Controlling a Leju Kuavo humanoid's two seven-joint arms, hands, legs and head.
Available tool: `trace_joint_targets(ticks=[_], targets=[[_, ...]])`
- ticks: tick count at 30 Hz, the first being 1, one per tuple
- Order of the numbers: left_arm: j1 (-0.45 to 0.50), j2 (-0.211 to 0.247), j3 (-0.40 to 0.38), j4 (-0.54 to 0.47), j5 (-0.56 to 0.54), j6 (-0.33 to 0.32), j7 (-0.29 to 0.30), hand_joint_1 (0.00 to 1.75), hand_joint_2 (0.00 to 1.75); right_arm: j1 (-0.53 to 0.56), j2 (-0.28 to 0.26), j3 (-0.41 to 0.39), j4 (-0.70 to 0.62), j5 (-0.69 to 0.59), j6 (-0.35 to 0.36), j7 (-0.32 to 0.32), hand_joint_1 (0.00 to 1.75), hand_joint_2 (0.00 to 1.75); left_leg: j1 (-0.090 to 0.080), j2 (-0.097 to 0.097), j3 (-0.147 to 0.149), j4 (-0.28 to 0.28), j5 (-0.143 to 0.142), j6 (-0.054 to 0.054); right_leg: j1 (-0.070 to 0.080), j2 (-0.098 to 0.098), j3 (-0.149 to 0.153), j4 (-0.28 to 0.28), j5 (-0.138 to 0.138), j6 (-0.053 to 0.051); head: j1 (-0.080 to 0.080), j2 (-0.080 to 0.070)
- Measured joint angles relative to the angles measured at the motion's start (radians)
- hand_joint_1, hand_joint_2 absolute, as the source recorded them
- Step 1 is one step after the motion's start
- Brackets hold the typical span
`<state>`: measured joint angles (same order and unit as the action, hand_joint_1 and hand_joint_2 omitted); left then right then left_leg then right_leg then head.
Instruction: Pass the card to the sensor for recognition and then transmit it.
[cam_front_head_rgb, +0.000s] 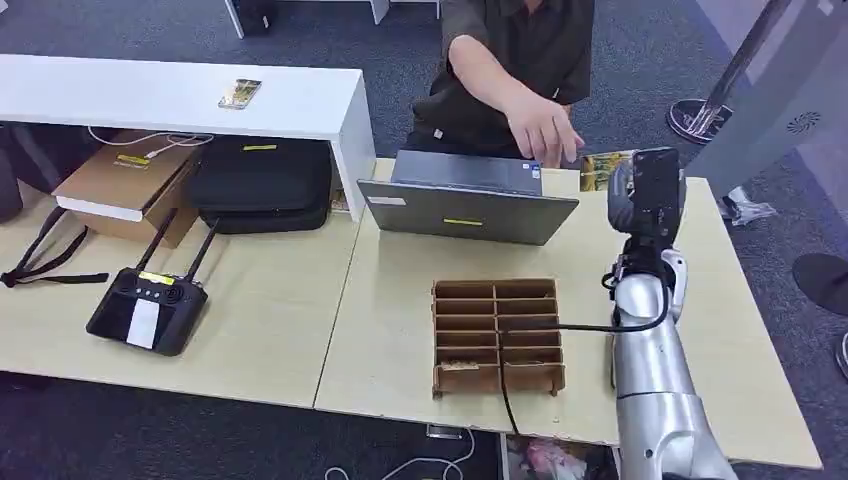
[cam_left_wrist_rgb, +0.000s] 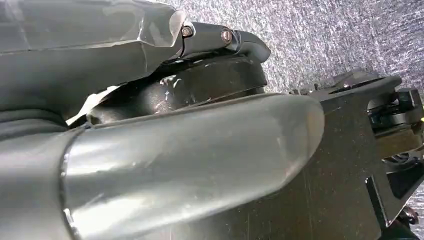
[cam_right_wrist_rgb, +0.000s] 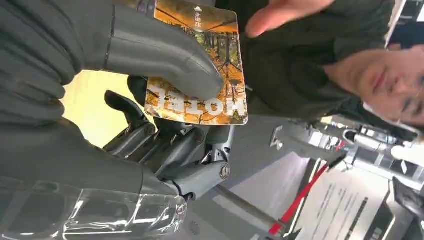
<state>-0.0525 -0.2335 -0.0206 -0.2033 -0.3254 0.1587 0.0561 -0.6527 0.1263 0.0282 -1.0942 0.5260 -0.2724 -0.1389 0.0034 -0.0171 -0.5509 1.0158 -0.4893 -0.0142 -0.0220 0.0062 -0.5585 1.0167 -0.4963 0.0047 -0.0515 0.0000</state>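
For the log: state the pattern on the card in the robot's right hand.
An orange autumn-forest photo with white lettering on the card; clearest in the right wrist view.

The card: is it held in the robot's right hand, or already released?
Held. The right hand presses the card with its thumb against its fingers; the person's hand is near, apart from it.

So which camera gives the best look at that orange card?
The right wrist view: the card is close, pinched by the right hand. The head view shows a sliver behind the hand; the left wrist view doesn't help.
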Motion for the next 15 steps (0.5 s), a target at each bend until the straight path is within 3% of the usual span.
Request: trace_joint_targets(ticks=[14,15], targets=[[-0.008,-0.003,-0.025,-0.005,-0.006,-0.005,0.012,0.0,0.0,-0.098,0.035,0.041,0.143,0.046,0.027,0.011,1.73,1.75,0.0,0.001,0.0,0.0,0.0,0.0,0.0,0.001,-0.001,0.0,0.0,0.0,0.002,0.0],[-0.008,-0.003,-0.026,-0.008,-0.006,-0.004,0.012,0.0,0.0,-0.108,0.04,0.049,0.161,0.052,0.029,0.012,1.26,1.75,0.0,0.001,0.0,0.0,0.0,-0.001,0.0,0.001,-0.001,0.0,0.0,0.0,0.002,0.0]])
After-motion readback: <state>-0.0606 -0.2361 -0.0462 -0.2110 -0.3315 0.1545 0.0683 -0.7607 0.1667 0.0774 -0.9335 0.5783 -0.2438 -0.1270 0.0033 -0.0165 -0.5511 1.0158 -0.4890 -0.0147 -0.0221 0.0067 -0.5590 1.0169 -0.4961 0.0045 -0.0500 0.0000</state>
